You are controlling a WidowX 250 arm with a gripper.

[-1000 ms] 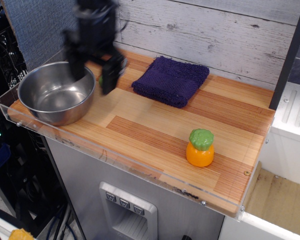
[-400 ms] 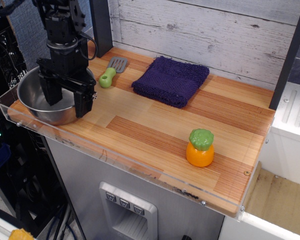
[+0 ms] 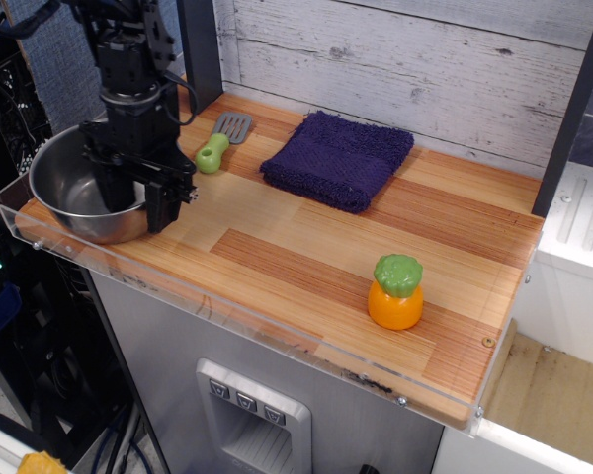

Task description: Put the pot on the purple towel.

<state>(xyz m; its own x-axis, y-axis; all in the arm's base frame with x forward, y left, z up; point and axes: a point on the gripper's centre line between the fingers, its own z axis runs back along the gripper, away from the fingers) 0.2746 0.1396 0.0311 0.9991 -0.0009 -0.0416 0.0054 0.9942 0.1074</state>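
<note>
The shiny steel pot (image 3: 71, 188) sits at the far left of the wooden counter (image 3: 306, 247). My black gripper (image 3: 138, 200) comes straight down on the pot's right rim, with one finger inside the bowl and one outside, starting to close around the rim. The pot looks slightly tilted. The dark purple towel (image 3: 338, 158) lies flat at the back middle of the counter, to the right of the pot and apart from it.
A green-handled spatula (image 3: 217, 144) lies between pot and towel near the back wall. An orange-and-green toy (image 3: 395, 292) stands at the front right. A clear acrylic lip (image 3: 227, 308) runs along the counter's front and left edges. A dark post (image 3: 200, 49) stands behind the gripper.
The gripper came down from above the pot onto its right rim and its fingers began to close around it. The pot shifted slightly left and tilted.
</note>
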